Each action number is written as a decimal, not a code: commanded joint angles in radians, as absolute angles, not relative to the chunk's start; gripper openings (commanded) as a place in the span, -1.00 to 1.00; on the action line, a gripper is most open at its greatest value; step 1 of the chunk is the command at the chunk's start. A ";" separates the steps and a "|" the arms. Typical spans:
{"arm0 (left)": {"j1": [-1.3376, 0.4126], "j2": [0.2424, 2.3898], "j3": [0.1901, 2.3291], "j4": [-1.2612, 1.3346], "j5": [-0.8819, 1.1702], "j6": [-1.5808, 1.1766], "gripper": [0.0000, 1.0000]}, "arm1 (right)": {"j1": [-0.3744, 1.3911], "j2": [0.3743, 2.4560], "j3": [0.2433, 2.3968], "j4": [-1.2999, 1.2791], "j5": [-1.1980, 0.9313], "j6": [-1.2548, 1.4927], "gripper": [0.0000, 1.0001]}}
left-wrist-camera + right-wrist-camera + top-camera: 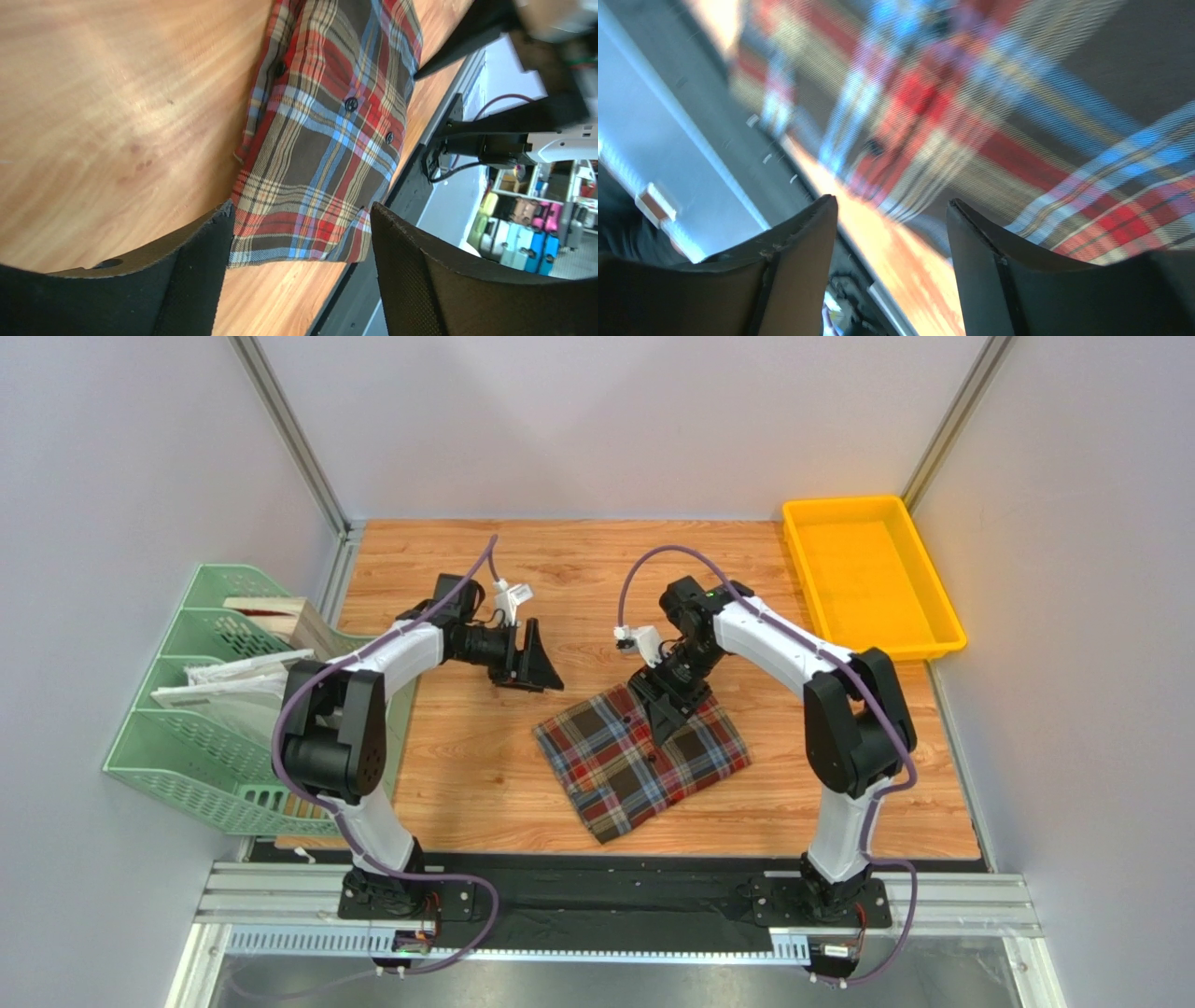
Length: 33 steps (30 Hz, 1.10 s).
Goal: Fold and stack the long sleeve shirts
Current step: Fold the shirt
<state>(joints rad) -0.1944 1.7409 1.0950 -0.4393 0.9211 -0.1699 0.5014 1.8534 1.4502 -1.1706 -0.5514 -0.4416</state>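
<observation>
A folded plaid long sleeve shirt (638,760) in brown, red, blue and cream lies flat on the wooden table, in front of the right arm. My right gripper (671,703) hovers over the middle of the shirt, jaws open with nothing between them; its wrist view shows the plaid cloth (1032,112) blurred beyond the fingers. My left gripper (540,667) hangs open above bare wood to the left of the shirt and apart from it. From the left wrist, the shirt (330,133) shows in the gap between the empty fingers (203,273).
A yellow tray (870,577) stands at the back right corner. A green wire rack (211,700) holding papers and a wooden board sits off the table's left edge. The black base rail (617,889) runs along the near edge.
</observation>
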 commanded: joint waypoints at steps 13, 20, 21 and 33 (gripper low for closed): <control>0.024 1.425 0.922 -0.379 0.976 -0.249 0.64 | 0.578 2.045 1.367 -0.859 -0.132 -0.492 0.79; 0.025 1.419 0.825 -0.311 0.997 -0.322 0.63 | 0.620 1.937 1.321 -0.853 -0.158 -1.012 0.78; 0.025 1.440 0.830 -0.314 1.000 -0.321 0.61 | 0.638 1.934 1.336 -0.854 -0.164 -1.043 0.78; -0.187 1.660 0.744 -0.012 0.974 -0.489 0.57 | 0.683 1.815 1.410 -0.811 -0.273 -1.078 0.81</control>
